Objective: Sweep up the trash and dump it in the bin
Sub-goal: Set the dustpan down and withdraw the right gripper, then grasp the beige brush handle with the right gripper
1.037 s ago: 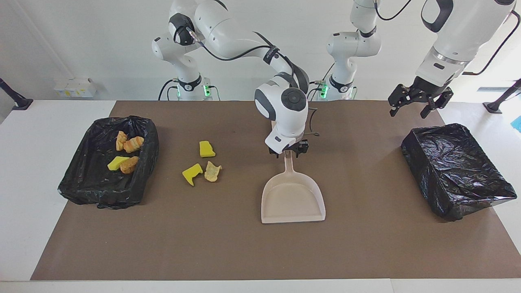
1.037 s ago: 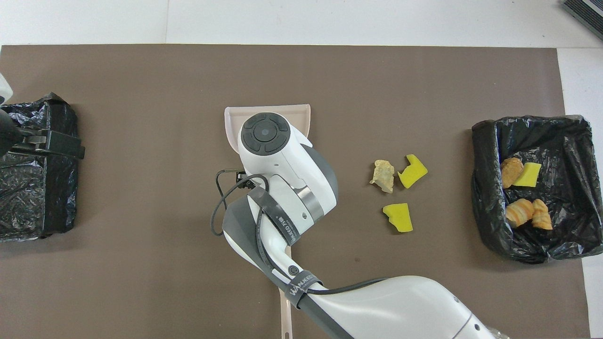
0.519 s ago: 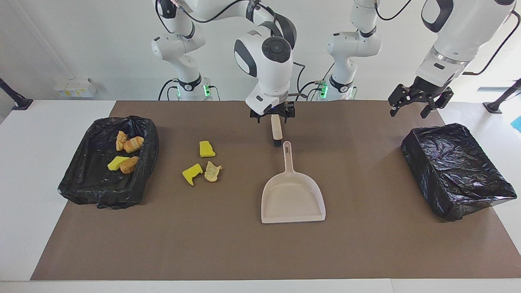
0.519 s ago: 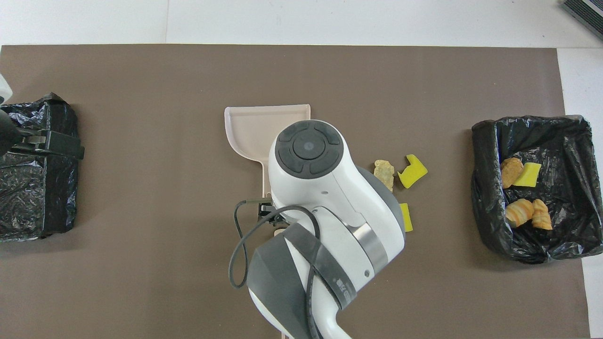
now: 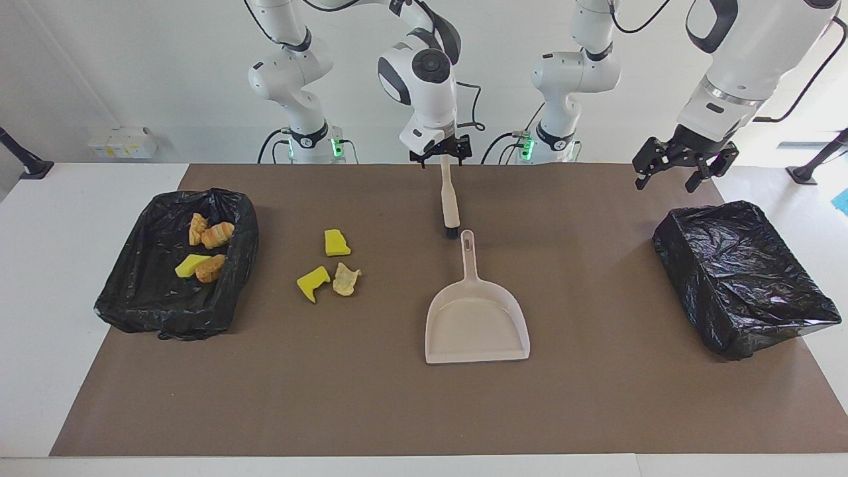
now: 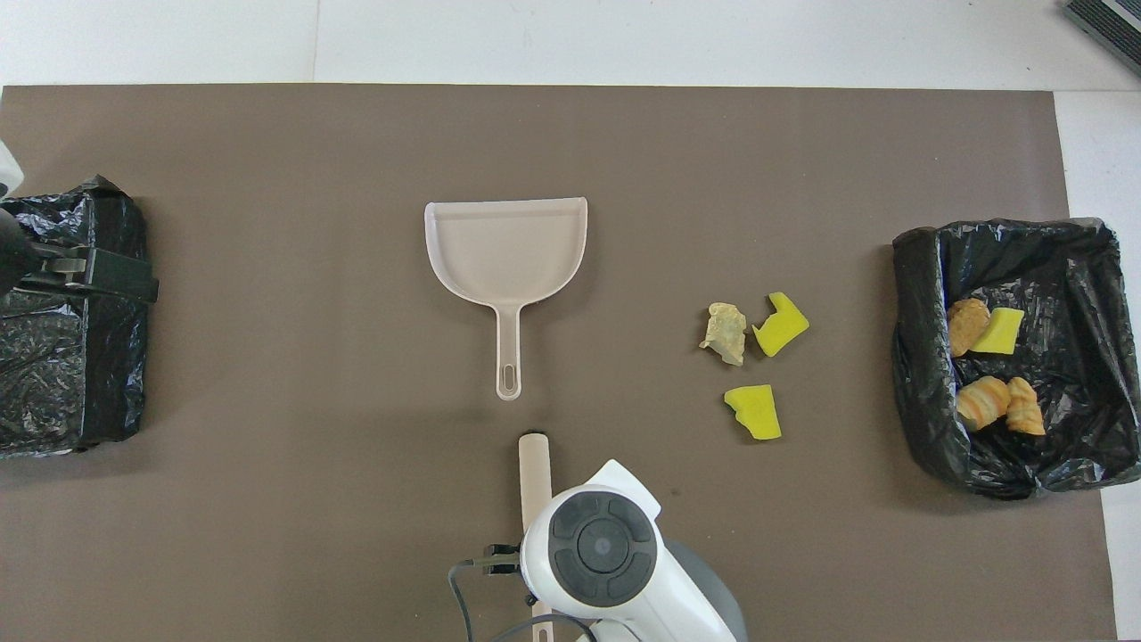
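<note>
Right claw [image 5: 442, 156] open over brush [image 5: 450, 205], trash [image 5: 329, 266] well apart

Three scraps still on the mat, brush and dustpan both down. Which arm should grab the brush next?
Probably right. The right gripper hangs open over the brush handle, with the dustpan just past the bristles. The left gripper, also open, waits above the empty bin at its own end.

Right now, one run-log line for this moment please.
right gripper: open, over brush | left gripper: open, waiting above empty bin | dustpan: empty | trash: three on mat, four in bin
</note>
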